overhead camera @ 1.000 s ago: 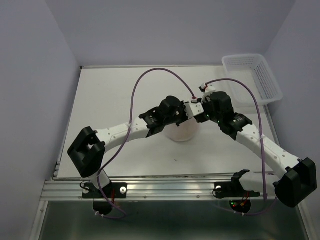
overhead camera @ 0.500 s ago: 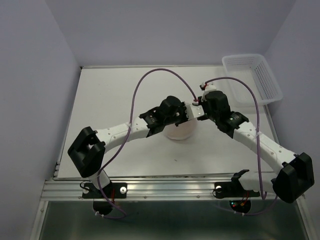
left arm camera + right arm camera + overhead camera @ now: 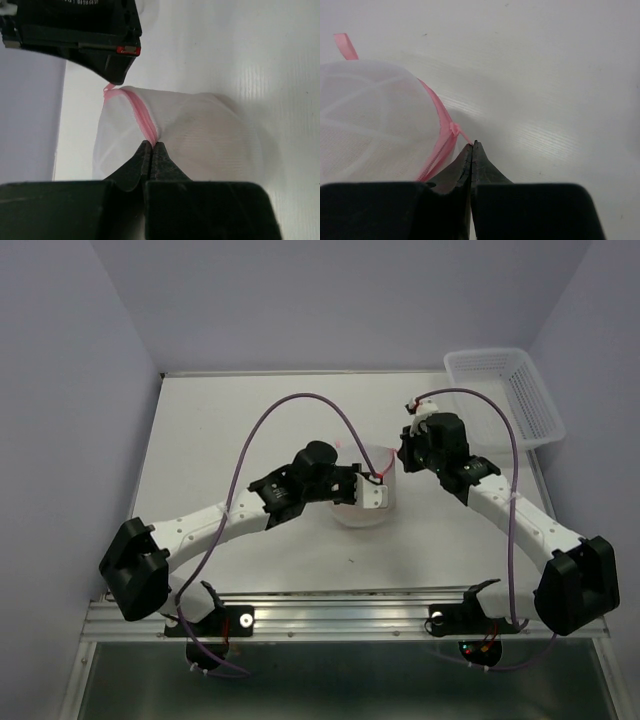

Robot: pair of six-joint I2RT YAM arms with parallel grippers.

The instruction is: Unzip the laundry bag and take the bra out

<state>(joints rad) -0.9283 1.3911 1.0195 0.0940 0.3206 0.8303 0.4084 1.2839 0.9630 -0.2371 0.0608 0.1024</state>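
The laundry bag (image 3: pixel 358 502), a round white mesh pouch with a pink zipper rim, sits mid-table between both arms. My left gripper (image 3: pixel 377 488) is shut on the pink zipper rim (image 3: pixel 145 122), pinching it at the bag's top. My right gripper (image 3: pixel 399 456) is at the bag's far right side, shut on the thin pink zipper pull (image 3: pixel 461 133) just off the rim. In the right wrist view the bag (image 3: pixel 370 115) lies to the left of my jaws. A faint beige tone (image 3: pixel 212 145) shows through the mesh. The bra itself is not clearly visible.
A white lattice plastic basket (image 3: pixel 505 395) stands at the back right corner. A pink ribbon loop (image 3: pixel 345 46) sticks out of the bag's far side. Purple cables arc above both arms. Lilac walls close in the table on the left, back and right.
The left arm has swung left and its gripper now pinches the bag's rim from the near side. The right gripper has moved toward the far right of the bag, holding the zipper pull.
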